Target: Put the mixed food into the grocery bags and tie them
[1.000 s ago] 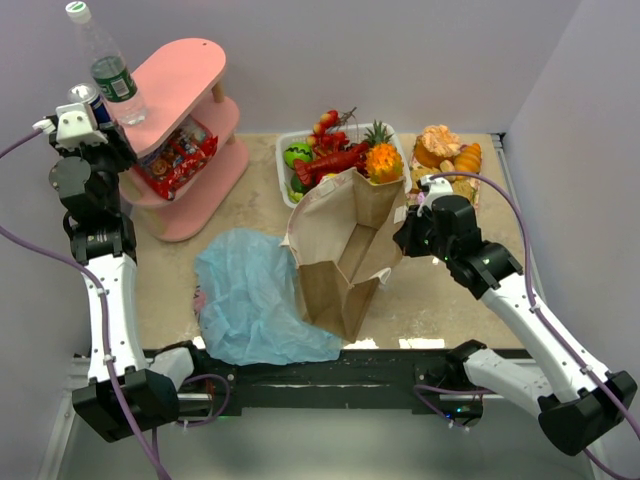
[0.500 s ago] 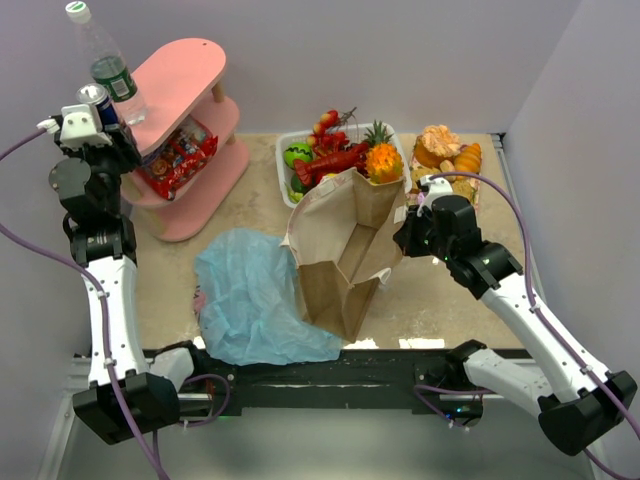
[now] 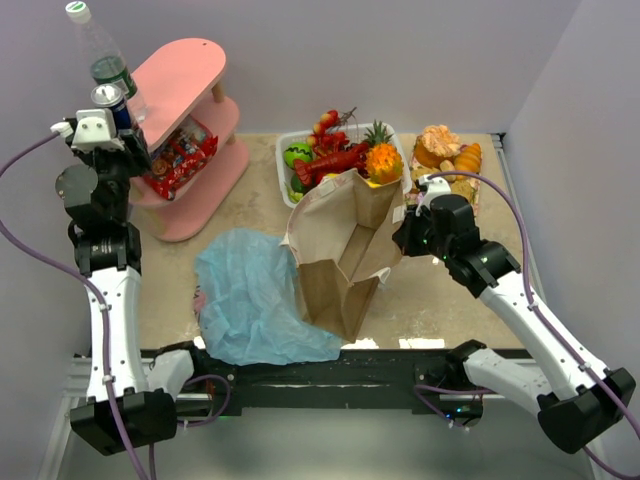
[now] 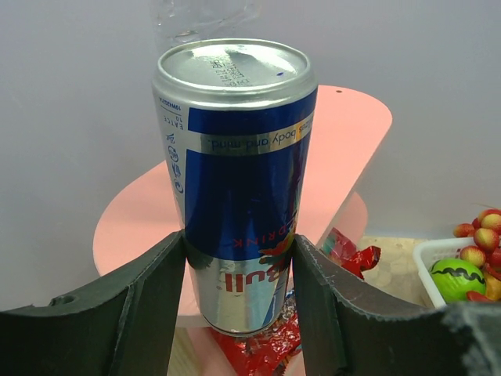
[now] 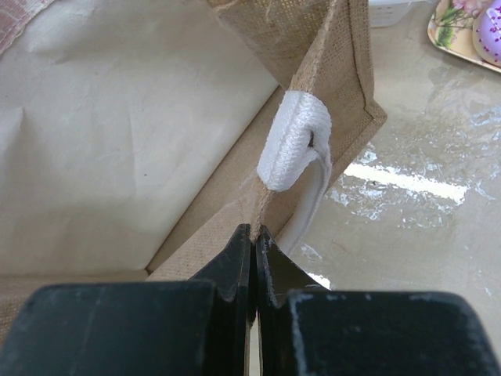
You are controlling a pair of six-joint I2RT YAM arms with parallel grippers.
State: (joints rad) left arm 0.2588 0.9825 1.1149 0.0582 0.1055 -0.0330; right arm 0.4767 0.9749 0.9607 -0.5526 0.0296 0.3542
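Left arm (image 3: 108, 300) and right arm (image 3: 530, 305): white link shells, black joints, black bases (image 3: 585, 405). Purple cable (image 3: 50, 257) along each. Fingers (image 4: 149, 313) matte black, blocky, one with a bore hole. White camera block (image 3: 97, 125) on left wrist.

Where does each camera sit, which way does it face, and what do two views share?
Top: above and behind, looking down at table and both arms.
Left wrist: faces the pink shelf; left gripper holds a can.
Right wrist: faces the paper bag rim; right gripper pinches it.
Shared: the can, in top and left wrist.
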